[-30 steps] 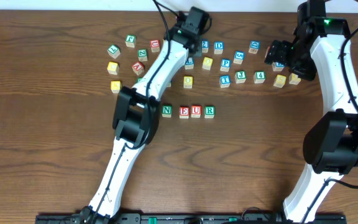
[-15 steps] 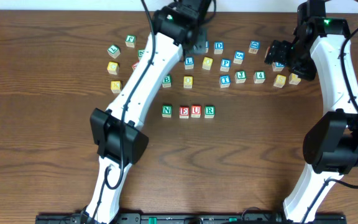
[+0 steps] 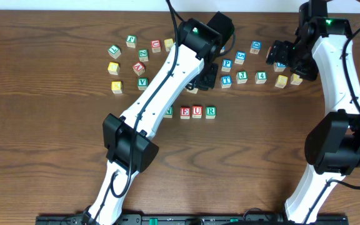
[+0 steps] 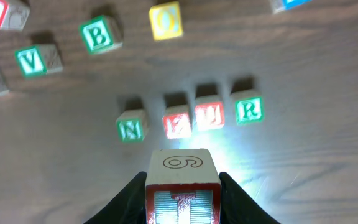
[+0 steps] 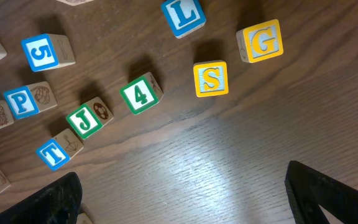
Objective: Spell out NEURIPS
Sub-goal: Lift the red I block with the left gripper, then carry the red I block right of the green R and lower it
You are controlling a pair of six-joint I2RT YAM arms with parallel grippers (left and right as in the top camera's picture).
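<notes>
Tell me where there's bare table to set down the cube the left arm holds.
Bare wood lies just right of the green R wooden cube, in front of the blue T wooden cube. The wide strip on the near side of the row is also free. Beyond the row, the scattered letter cubes crowd the table.
</notes>
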